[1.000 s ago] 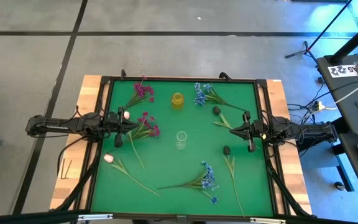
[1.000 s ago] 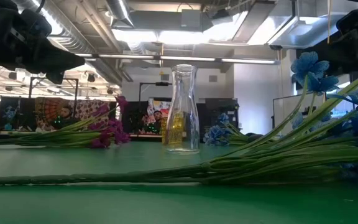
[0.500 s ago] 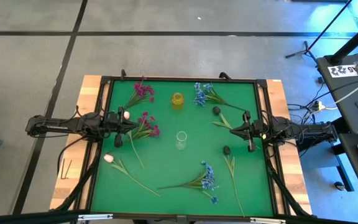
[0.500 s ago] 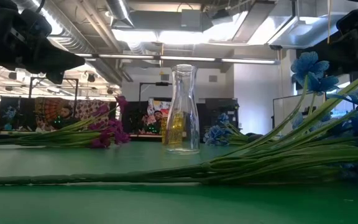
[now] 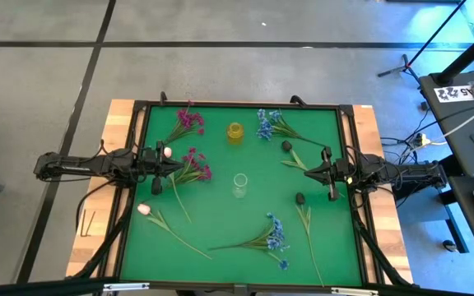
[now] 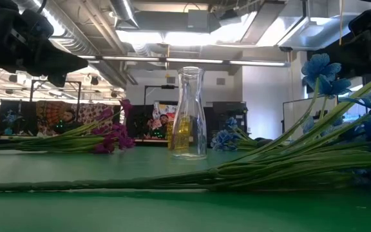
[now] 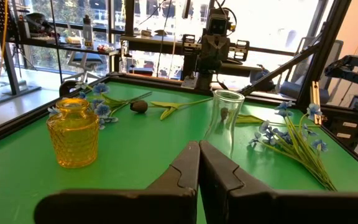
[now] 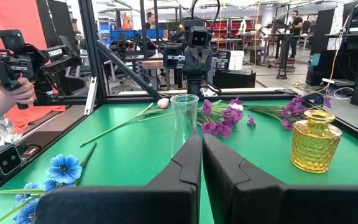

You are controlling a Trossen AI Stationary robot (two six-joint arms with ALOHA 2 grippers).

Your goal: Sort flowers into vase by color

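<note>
Your desk is a green-surfaced top in a dark frame, with all flowers lying flat on it and none in a vase. The left gripper sits at the desk's left edge, its fingers pressed together on nothing. The right gripper sits at the right edge, fingers likewise pressed together and empty.

The blue spray lies near the front of the desk, stems pointing left. A second blue spray lies at the back, just right of the yellow vase. One magenta cluster lies at the back left; another magenta cluster lies just beside the left gripper. A pale pink tulip bud lies at the front left, a second pink bud close to the left arm. The clear vase stands upright at centre, apart from every flower. Two small dark buds lie on the right half, near the right gripper.

In the right wrist view, a person's hand holds a dark device beyond the desk.
</note>
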